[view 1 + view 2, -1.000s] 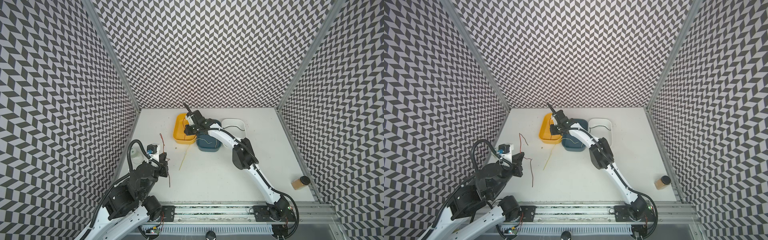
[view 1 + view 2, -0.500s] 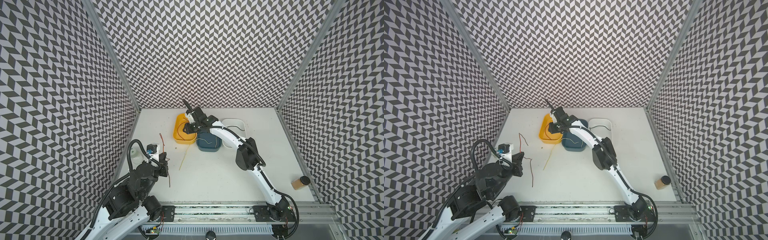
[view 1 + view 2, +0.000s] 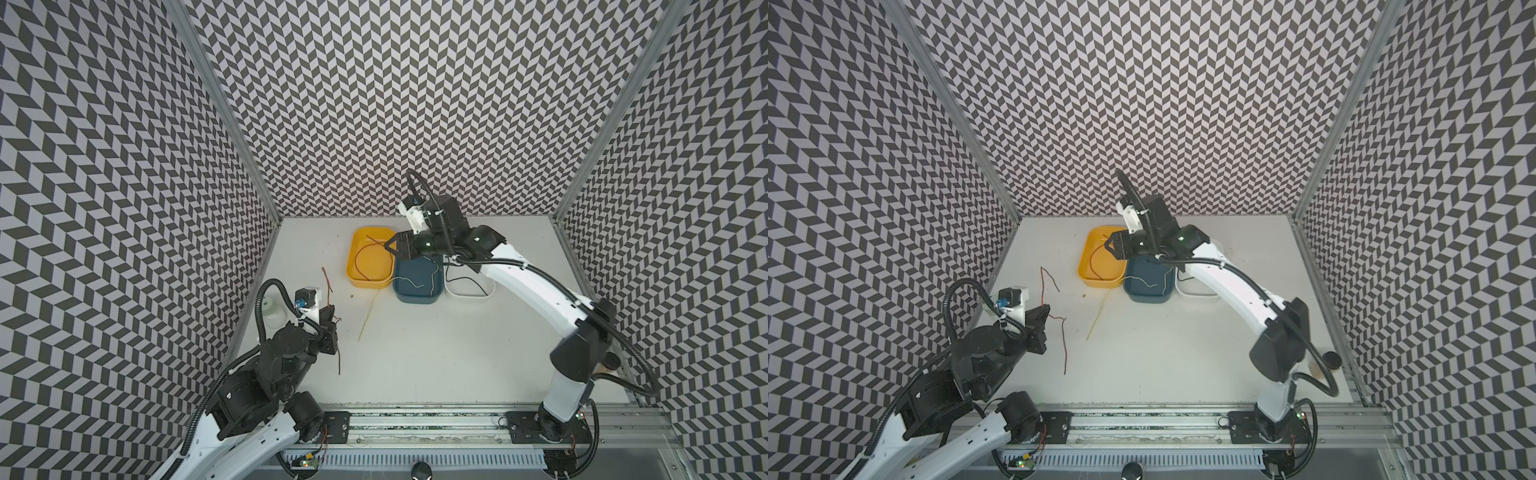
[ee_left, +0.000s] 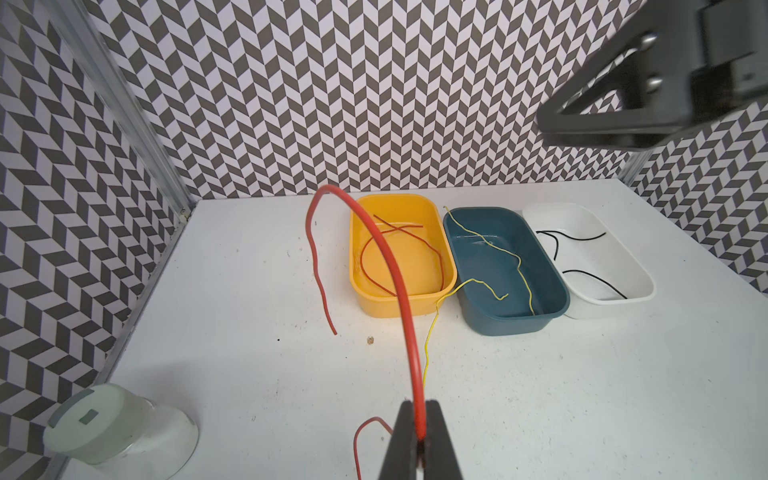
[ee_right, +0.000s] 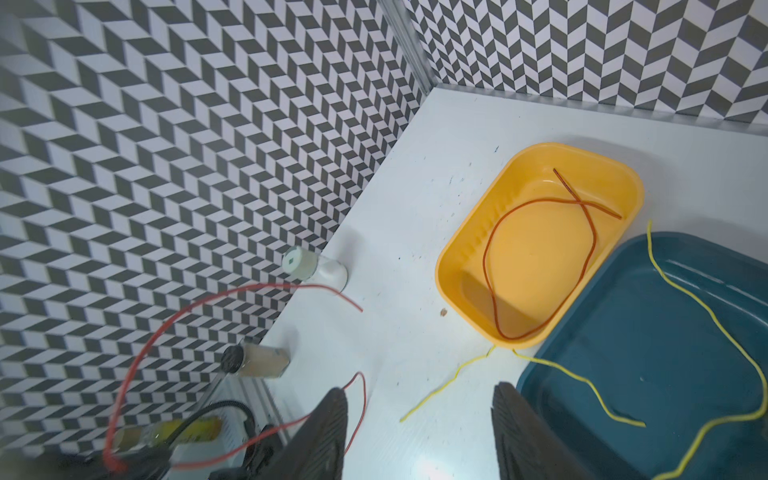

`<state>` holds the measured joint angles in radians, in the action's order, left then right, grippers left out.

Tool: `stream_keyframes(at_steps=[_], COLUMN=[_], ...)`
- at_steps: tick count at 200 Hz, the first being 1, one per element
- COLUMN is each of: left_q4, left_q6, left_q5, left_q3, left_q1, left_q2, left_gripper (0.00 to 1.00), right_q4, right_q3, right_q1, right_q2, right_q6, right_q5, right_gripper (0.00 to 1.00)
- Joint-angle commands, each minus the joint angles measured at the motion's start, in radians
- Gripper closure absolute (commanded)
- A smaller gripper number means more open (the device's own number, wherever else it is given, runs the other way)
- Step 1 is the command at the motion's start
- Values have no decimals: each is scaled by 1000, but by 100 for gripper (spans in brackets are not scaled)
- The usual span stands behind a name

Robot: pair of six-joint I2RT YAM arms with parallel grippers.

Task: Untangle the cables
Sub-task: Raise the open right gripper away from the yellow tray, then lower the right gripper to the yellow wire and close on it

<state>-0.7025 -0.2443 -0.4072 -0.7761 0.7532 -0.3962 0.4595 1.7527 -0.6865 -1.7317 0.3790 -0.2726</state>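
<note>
- left gripper [image 4: 419, 409] nearest the rail, low over the left of the table [image 3: 436, 353]; jaws clenched on the red cable [image 4: 400, 291], which arches up from them and droops again toward the table
- white jar [image 4: 120, 428] standing upright by the left wall
- further out, a yellow cable [image 3: 368, 316] lies on the table; its far end climbs over the rim into the blue tray [image 4: 511, 324]; a second yellow cable [image 4: 519, 266] lies inside that tray
- yellow tray [image 4: 399, 307], just beside the blue one, holds a looped brown cable [image 5: 484, 257]; white tray [image 4: 636, 286], on the blue tray's other side, holds black cables [image 4: 555, 248]
- right gripper [image 5: 419, 415] farthest out, above the line where the yellow and blue trays meet; jaws spread apart, nothing between them
</note>
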Motion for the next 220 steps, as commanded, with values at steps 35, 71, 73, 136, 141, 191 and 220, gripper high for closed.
stream_keyframes(at_steps=[35,71,73,136,141,191,220], left_q4=[14,14,14,14,16,18,19], left_q6=[-9,-9,-8,-8,-7,-7,-7], left_q5=[7,7,7,-1,-1,4,3], left_q3=[7,9,8,11,11,9,12], left_q1=[-5,-5,-5,-5,-5,-5,-5], left_q2=[-7,-4,-4,7,5,0,5], left_gripper=[100,100,100,100,100,100,100], right_q4=[-316,-434,-434,-626,-637,-632,-597], right_q3=[-442,-499,-494,-455,-449,-338,-298], right_q1=[-144,-173,-171,-174,-174,-174,-173], right_q2=[114,22,13,-208,-222,-350,-395], right_q6=[86,173,174,253,255,240,247], right_q5=[81,113,112,181,187,221,262], right_gripper=[42,41,41,41,41,42,43])
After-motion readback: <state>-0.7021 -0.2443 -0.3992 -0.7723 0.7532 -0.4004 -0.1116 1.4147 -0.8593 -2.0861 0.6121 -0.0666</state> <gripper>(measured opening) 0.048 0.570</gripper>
